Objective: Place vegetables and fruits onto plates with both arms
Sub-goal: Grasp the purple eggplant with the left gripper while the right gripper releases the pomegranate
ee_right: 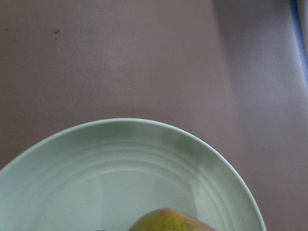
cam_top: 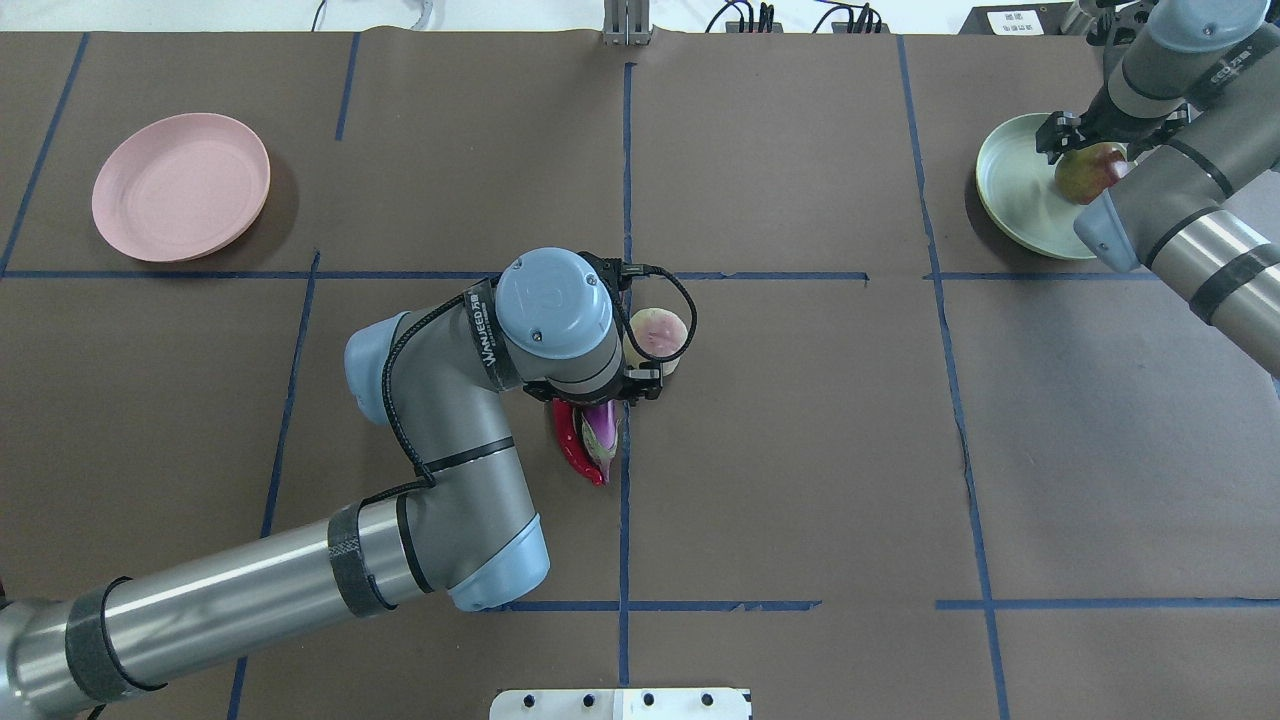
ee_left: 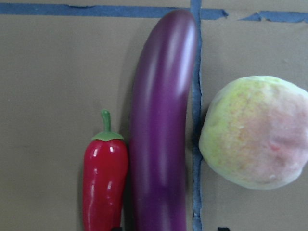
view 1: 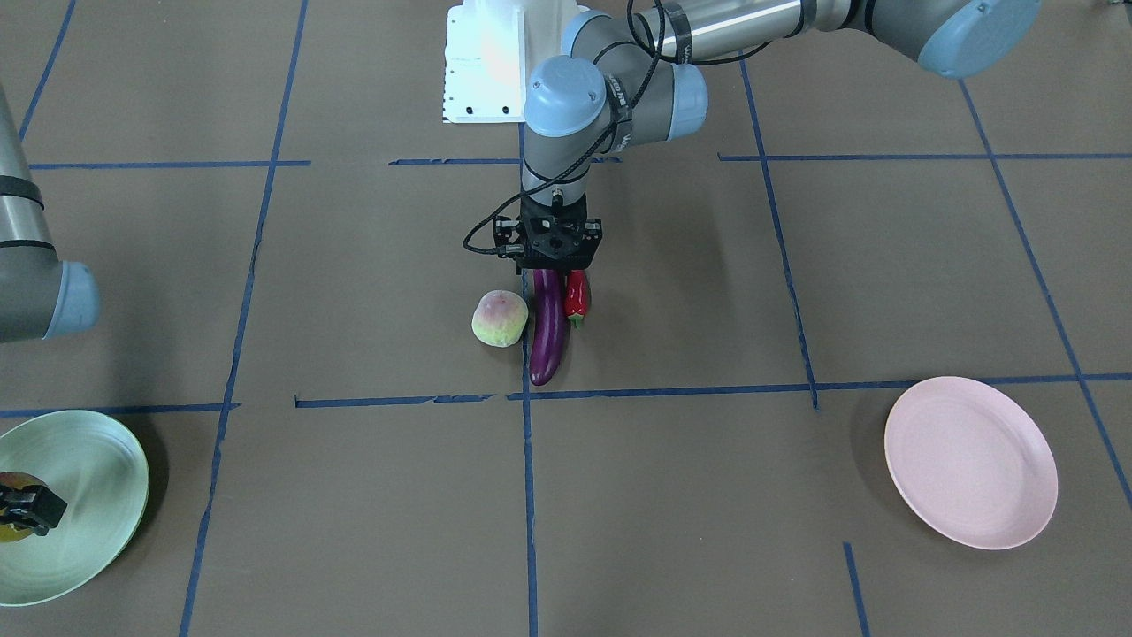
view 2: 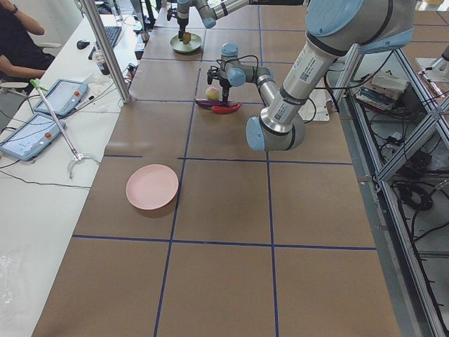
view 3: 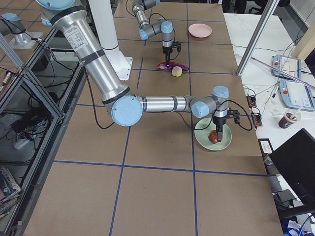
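Note:
The purple eggplant (view 1: 548, 336) lies at mid-table with the red chili (view 1: 577, 296) touching one side and the pale green-pink fruit (view 1: 500, 318) by the other. My left gripper (view 1: 555, 270) hangs point-down over the eggplant's cap end. It is open, and in its wrist view the eggplant (ee_left: 161, 130) lies between the finger tips. My right gripper (view 1: 26, 509) is open at the yellow-green fruit (cam_top: 1090, 172) low over the mint plate (cam_top: 1015, 190). The pink plate (view 1: 970, 462) holds nothing.
The white base block (view 1: 482, 62) stands at the robot's edge of the table. Blue tape lines (view 1: 529, 495) grid the brown table cover. An operators' bench with tablets (view 2: 59, 98) runs along the far side of the table.

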Controlling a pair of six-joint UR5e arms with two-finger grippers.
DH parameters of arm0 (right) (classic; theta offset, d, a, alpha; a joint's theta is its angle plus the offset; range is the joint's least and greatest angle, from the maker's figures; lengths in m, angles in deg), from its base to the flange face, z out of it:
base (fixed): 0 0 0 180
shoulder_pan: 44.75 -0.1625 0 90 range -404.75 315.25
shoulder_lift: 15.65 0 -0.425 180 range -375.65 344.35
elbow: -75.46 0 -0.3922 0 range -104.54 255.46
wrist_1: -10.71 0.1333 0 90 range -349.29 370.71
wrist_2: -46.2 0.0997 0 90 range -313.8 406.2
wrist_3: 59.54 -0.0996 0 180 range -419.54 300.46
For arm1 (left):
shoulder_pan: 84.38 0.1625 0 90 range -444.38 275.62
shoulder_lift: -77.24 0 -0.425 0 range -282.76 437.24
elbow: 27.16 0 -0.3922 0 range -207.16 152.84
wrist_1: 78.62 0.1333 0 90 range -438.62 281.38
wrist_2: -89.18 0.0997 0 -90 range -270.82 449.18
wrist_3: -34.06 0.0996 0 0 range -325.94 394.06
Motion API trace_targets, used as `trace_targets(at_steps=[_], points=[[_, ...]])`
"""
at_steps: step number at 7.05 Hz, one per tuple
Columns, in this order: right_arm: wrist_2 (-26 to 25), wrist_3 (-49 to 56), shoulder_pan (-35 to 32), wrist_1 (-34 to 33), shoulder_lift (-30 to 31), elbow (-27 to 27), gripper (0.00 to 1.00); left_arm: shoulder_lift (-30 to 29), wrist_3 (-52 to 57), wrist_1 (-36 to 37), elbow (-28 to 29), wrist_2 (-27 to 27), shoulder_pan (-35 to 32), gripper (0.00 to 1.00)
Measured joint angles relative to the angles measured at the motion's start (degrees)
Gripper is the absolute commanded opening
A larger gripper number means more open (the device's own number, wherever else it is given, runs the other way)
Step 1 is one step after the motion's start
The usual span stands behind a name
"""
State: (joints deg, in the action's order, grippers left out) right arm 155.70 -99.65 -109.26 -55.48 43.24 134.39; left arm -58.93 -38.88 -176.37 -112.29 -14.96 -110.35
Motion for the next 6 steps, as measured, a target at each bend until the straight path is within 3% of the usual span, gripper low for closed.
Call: trace_targets(at_steps=[2, 3, 4, 5, 6], points=[[0.08, 0.03, 0.00, 0.03, 0.12, 0.03, 1.00, -0.02, -0.26, -0.05, 1.03, 1.56, 1.02, 0.68], [0.09, 0.03, -0.01, 0.07, 0.20, 0.07, 1.00, 0.03, -0.17, -0.07, 1.39, 2.14, 1.19, 0.59], [0.12, 0.03, -0.01, 0.09, 0.27, 0.13, 1.00, 0.05, -0.17, -0.08, 1.64, 2.40, 1.23, 0.22], [0.31, 0.12, -0.19, 0.08, 0.29, 0.51, 1.00, 0.00, -0.27, -0.08, 1.83, 2.47, 1.25, 0.00], [1.96, 0.27, -0.76, -0.13, 0.33, 2.01, 1.00, -0.08, -0.40, -0.06, 1.73, 2.47, 1.26, 0.00]])
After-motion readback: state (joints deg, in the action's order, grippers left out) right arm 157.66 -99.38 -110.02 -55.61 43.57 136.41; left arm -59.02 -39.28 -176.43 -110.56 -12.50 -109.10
